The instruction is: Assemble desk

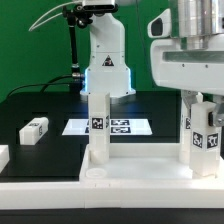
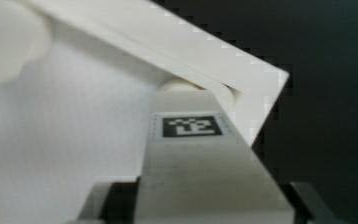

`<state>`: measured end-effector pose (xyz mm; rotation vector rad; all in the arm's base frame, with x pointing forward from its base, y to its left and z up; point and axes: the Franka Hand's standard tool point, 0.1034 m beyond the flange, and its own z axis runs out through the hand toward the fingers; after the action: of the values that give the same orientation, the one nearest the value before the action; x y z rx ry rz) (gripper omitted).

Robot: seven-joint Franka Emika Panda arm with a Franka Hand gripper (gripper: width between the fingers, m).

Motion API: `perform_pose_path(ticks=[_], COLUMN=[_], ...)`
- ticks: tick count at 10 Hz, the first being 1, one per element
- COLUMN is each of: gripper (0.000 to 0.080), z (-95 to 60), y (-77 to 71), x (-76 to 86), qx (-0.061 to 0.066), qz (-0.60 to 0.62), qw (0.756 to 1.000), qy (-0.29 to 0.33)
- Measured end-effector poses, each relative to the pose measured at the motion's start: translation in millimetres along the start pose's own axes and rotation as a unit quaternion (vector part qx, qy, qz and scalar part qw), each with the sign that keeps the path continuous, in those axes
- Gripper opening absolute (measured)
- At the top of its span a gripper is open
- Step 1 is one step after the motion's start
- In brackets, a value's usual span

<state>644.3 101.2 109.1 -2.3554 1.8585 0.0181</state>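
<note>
Three legs upright at corners of desk top [image 1: 140, 168]: centre leg [image 1: 100, 125] free, right leg [image 1: 200, 135] clamped in gripper [image 1: 197, 100]; fourth leg [image 1: 35, 128] lying loose on surface [image 1: 50, 105], left of frame.

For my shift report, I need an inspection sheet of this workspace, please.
Surface: black table, marker board in the middle.
Job's things: desk top in front; two standing legs on its corners; loose leg lying on the table; held leg upright at the desk top, seating unclear.
Clutter: white piece at the edge, unclear.
Grippers: hand closed on the held leg.
Cables: black cable by the arm base.
Surroundings: green wall behind.
</note>
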Motion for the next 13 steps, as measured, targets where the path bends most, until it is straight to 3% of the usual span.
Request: perform_pose_path(ticks=[3,5,6,7,8,9,10,13], gripper=[0.0289,0.0289,0.0289,0.0422,0.0563,0.0563,0.0631,0.0649], z=[0.6,0.9,2.1,3.5,3.2,1.2,-1.3,0.5], y=[0.8,0.8,2.6,1.9,-4.0,-4.4,-5.2,-3.8], x=[2.4,1.2,2.4,5.4,6.9,2.7,-1.1,4.9], qx=[0.018,0.016,0.01,-0.003,-0.001,-0.01,-0.01,-0.012], qz=[0.173,0.196,0.141,0.042,-0.038,-0.089,-0.121,-0.221], qw=[0.984,0.98,0.99,0.999,0.999,0.996,0.993,0.975], qy=[-0.033,-0.033,-0.028,-0.018,-0.011,-0.007,-0.002,-0.001])
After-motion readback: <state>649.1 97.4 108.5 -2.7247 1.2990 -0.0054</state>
